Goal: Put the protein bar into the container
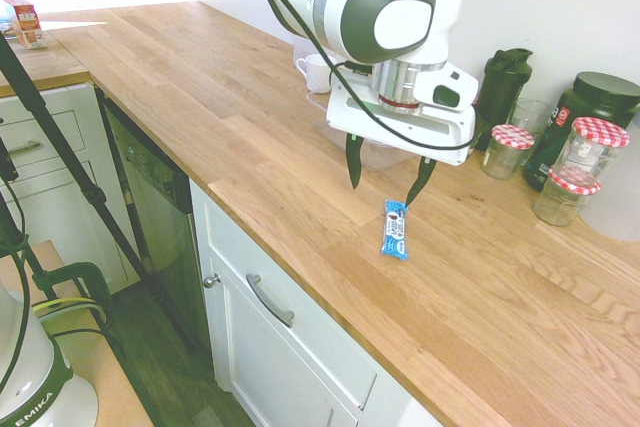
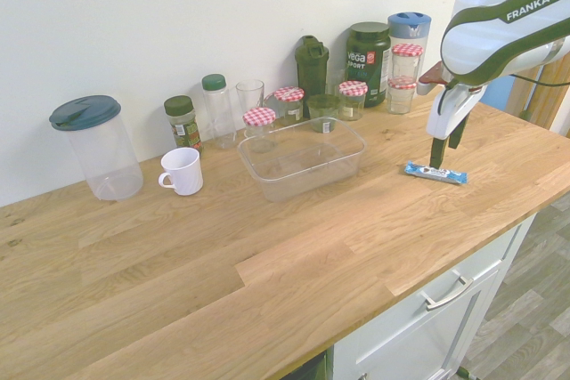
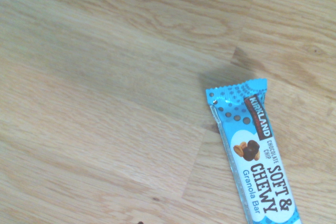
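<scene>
The protein bar [image 1: 395,229] in its bright blue wrapper lies flat on the wooden counter [image 1: 200,117] near the front edge; it also shows in the second exterior view [image 2: 435,173] and close up in the wrist view [image 3: 254,156]. My gripper [image 1: 387,175] hovers just above and slightly behind the bar, open, with nothing between its dark fingers [image 1: 353,160]. The clear shallow container [image 2: 301,157] sits empty further back on the counter, well to the side of the bar. In the first exterior view the arm mostly hides the container.
Glass jars with red-checked lids [image 1: 594,145], a dark shaker bottle [image 1: 503,85] and a dark supplement tub [image 2: 368,62] line the wall. A white mug [image 2: 183,171] and a large clear canister with a dark lid [image 2: 96,146] stand beside the container.
</scene>
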{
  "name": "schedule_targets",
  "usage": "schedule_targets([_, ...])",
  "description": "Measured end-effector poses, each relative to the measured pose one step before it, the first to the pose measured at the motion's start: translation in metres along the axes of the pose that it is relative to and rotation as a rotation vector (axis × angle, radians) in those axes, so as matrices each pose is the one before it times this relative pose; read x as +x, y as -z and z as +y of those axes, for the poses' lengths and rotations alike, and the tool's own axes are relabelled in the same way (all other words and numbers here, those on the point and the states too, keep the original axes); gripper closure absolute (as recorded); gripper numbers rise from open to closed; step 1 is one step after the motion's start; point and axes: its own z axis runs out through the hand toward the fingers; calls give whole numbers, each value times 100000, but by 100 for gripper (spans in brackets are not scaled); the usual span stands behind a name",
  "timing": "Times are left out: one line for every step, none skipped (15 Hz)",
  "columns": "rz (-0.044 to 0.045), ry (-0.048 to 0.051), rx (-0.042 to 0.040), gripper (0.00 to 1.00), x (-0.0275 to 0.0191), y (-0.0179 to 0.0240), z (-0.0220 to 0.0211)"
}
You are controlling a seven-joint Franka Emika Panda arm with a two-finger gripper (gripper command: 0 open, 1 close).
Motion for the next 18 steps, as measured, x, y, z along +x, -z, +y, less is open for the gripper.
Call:
schedule_targets([-1017,1613,-887,0,135,-665,284])
schedule_targets([-765,1291,-655,0,111,-492,318])
schedule_targets([-636,1173,-409,0,101,-370,362])
schedule_targets([-386,1526,-576,0,92,-252,491])
schedule_targets([-215,1454,-772,0,71,-152,527])
schedule_targets([-339,1472,-349,0,64,-193,528])
schedule_targets([-506,1636,-111,0,51,-258,485])
schedule_targets([-623,1563,-102,0,31,-323,355])
schedule_targets([-630,1103,-119,0,33,-366,219])
schedule_targets([-596,852,-138,0,29,-394,96])
schedule_targets([-370,493,-186,0,9,-368,-20])
schedule_targets([-239,478,-183,0,-26,-346,-35])
schedule_targets([-55,439,-168,0,-29,-261,-27])
schedule_targets([86,325,-229,0,1,-158,-13])
schedule_targets([274,241,-223,0,6,-75,-7])
schedule_targets([507,133,-80,0,33,-40,-17])
schedule_targets([365,124,7,0,32,-28,-57])
schedule_targets([229,320,0,0,34,-33,-163])
